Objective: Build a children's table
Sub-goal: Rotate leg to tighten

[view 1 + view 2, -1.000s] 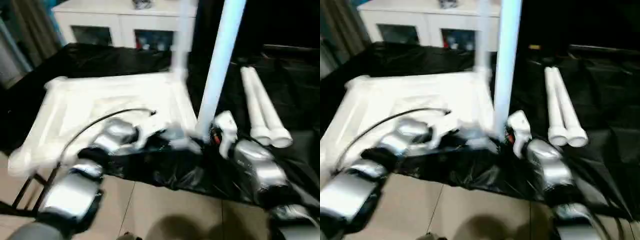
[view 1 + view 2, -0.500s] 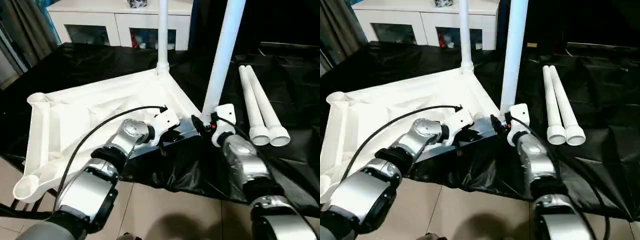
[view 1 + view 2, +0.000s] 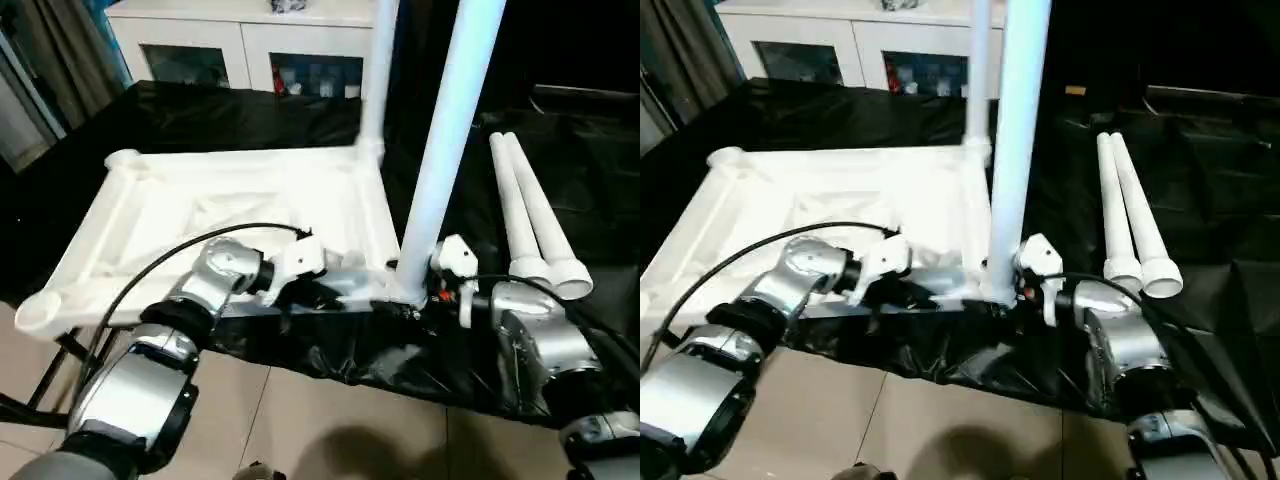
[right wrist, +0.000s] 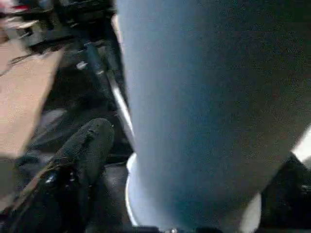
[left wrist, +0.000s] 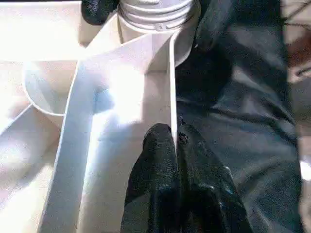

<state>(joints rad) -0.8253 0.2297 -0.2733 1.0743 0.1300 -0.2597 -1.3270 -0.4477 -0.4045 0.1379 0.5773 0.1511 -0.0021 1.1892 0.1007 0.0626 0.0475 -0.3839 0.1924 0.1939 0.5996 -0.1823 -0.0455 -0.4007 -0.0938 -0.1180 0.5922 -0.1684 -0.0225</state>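
Left gripper (image 5: 176, 141): two black fingers pinched tight on the thin near rim of the white plastic rectangular tabletop (image 3: 230, 205), low centre of the head view; it looks to be steadying the slab.
Right gripper (image 3: 425, 292): at the foot of the tall white cylindrical leg (image 3: 450, 140), right of centre; one black finger (image 4: 82, 145) stands off the tube with a gap showing, so the jaws read as spread around the leg, not clamped.
Near leg: upright in the near right corner socket, its threaded collar (image 5: 155, 9) visible at the socket mouth.
Far leg (image 3: 980, 75): upright in the far right corner, upper centre.
Spare legs (image 3: 535, 220): two long white tubes lying side by side on the black table cover (image 3: 200, 115), right of frame.
Empty sockets: near left corner (image 3: 35, 312) and far left corner (image 3: 122, 158) look open.
Step, as I judge it: seating and turning the near leg, regripping between twists.
Doing it well: keep the pinch on the rim firm so the top cannot spin; close squarely low on the tube, keep it vertical, twist until the collar disappears.
Risk: cross-threading if the leg leans.
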